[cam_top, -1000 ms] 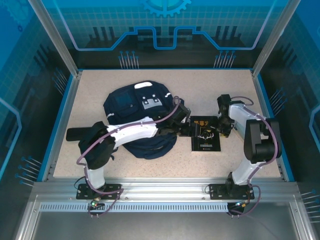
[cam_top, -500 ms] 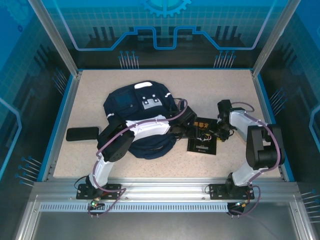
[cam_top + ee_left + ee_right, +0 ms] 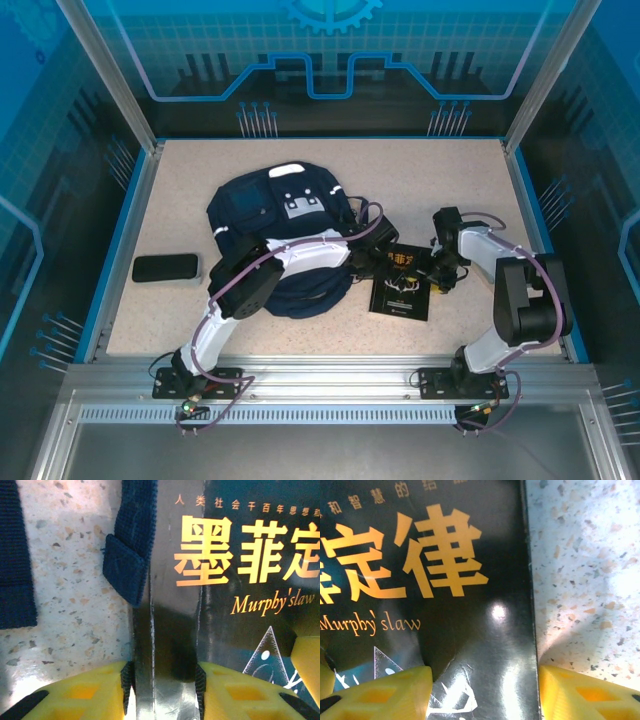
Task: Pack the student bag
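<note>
Top external view: the student bag (image 3: 270,205) is lying slumped and flat on the table (image 3: 460,180), off to the left of both pairs of jaws, with its near edge just beside the left gripper (image 3: 377,260). A black book (image 3: 404,284) with gold lettering is lying cover up between the two grippers. We are judging that both arms are working it toward the bag for packing.

On the left wrist view, the left jaws are standing narrow, straddling the book's spine edge. We cannot tell whether they are pinching it yet. A navy strap (image 3: 131,550) is lying just ahead of them.

The right gripper (image 3: 484,690) is standing wide and holding nothing, with one finger over the cover and the other on bare table past the book's outer edge, seemingly bracing it.

Compared with a second ago, the book is sitting closer to the bag and more skewed. The left jaws are narrower, and the left arm is no longer covering the flat black case (image 3: 166,268) far to the left.
</note>
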Motion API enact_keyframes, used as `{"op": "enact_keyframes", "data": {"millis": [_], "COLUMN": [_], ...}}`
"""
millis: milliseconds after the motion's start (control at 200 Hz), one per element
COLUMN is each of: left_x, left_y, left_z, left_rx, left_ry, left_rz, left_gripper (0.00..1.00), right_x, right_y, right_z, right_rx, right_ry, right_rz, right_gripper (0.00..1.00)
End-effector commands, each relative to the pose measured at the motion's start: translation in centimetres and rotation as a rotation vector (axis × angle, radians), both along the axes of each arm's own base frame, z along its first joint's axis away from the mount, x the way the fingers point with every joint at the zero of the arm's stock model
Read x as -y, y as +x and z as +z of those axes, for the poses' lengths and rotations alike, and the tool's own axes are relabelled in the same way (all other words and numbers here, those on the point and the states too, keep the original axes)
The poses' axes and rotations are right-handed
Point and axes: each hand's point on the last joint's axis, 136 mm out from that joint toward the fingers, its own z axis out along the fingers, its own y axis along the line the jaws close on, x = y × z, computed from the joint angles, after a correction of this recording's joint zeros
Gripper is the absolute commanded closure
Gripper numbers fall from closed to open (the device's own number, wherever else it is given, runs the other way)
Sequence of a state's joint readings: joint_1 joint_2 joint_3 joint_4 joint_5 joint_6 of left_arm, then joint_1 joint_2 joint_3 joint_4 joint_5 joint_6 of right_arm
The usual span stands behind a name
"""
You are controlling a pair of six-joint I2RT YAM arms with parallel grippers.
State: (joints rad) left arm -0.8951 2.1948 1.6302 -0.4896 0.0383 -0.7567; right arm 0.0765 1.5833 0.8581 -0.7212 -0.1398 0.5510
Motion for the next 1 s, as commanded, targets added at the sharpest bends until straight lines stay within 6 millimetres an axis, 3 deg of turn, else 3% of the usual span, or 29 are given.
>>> {"op": "enact_keyframes", "data": {"millis": [0,210,230,365,600,780,995], "left_x": [-0.1,-0.1,-0.1,-0.3,-0.4,-0.4,-0.2], "left_y": [-0.9,-1.3,-1.4,-1.6,-1.7,-1.7,-1.7], "left_z": [-1.4,-2.5,-2.6,-3.1,-3.6,-3.5,-2.9], "left_rx": [-0.025,-0.045,-0.045,-0.053,-0.059,-0.058,-0.051], "left_ry": [0.049,0.074,0.076,0.093,0.105,0.104,0.087], "left_rz": [-0.029,-0.042,-0.044,-0.051,-0.051,-0.053,-0.058], "left_gripper": [0.62,0.66,0.66,0.65,0.67,0.68,0.69], "right_x": [-0.8,-1.5,-1.6,-2.2,-2.6,-2.0,-1.7], "right_y": [-0.9,-0.8,0.0,0.3,0.2,0.0,-0.2], "right_z": [-0.3,1.2,2.1,4.3,6.6,6.6,5.4], "right_rx": [-0.042,-0.012,0.017,0.055,0.102,0.103,0.077], "right_ry": [0.049,0.064,0.064,0.067,0.066,0.029,0.008], "right_rz": [0.043,0.055,0.056,0.064,0.065,0.064,0.07], "right_gripper": [0.41,0.44,0.44,0.46,0.49,0.54,0.71]}}
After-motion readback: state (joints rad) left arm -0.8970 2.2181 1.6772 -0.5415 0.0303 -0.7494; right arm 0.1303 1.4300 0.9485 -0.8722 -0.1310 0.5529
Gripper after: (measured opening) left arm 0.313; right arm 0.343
